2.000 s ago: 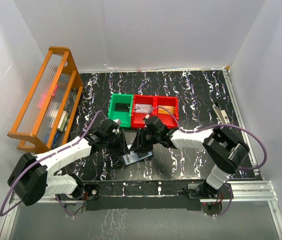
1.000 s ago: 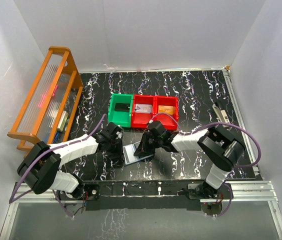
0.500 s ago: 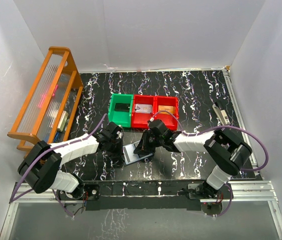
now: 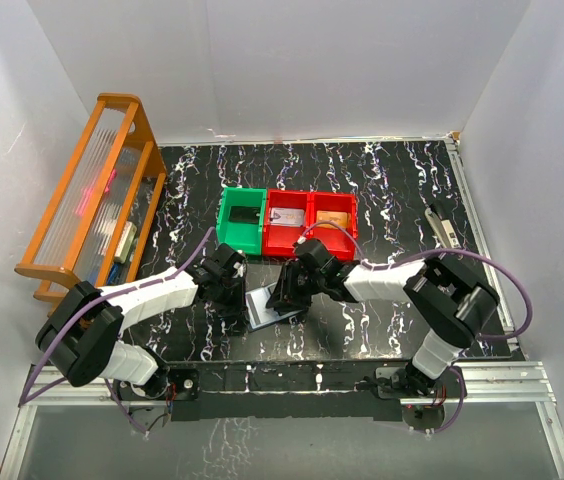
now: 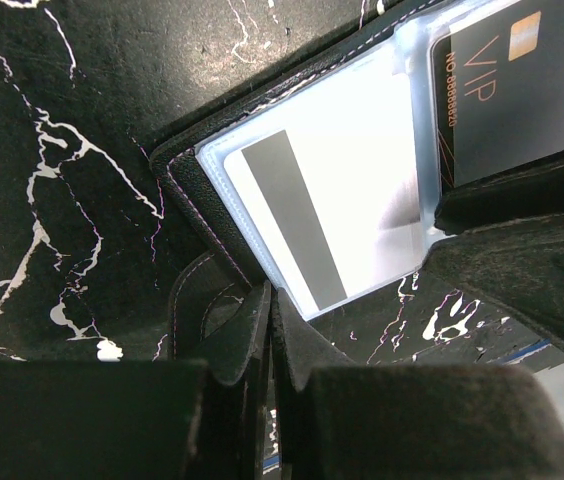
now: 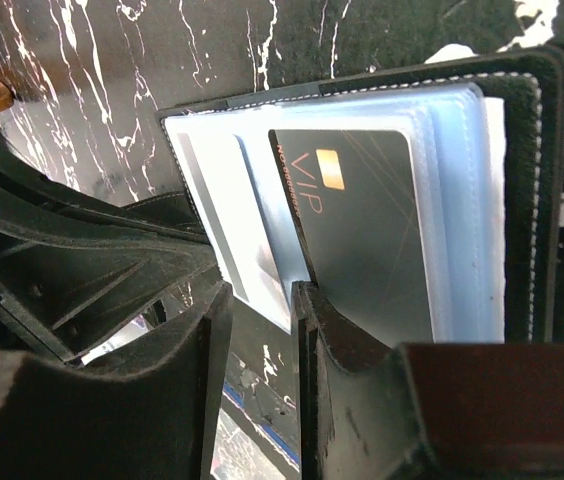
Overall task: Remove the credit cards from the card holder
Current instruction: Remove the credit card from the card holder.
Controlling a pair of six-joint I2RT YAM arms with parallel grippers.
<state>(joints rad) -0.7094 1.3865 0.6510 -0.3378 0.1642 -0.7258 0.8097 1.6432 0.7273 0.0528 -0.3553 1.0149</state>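
Card-pulling step: left claw (image 5: 267, 300) pressed together at holder's (image 5: 207, 205) edge; right claw (image 6: 262, 300) slightly spread, black card (image 6: 362, 220) just ahead. It likely needs pinching next.

"VIP" on black card (image 6: 362, 230), small "NO." number beside it

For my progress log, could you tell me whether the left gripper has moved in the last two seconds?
Yes: the left gripper has drawn back, farther from the green bin than before.

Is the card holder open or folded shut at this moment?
Open. The card holder is spread, both light-blue panels showing: a black card in one, a white card with a grey stripe in the other.
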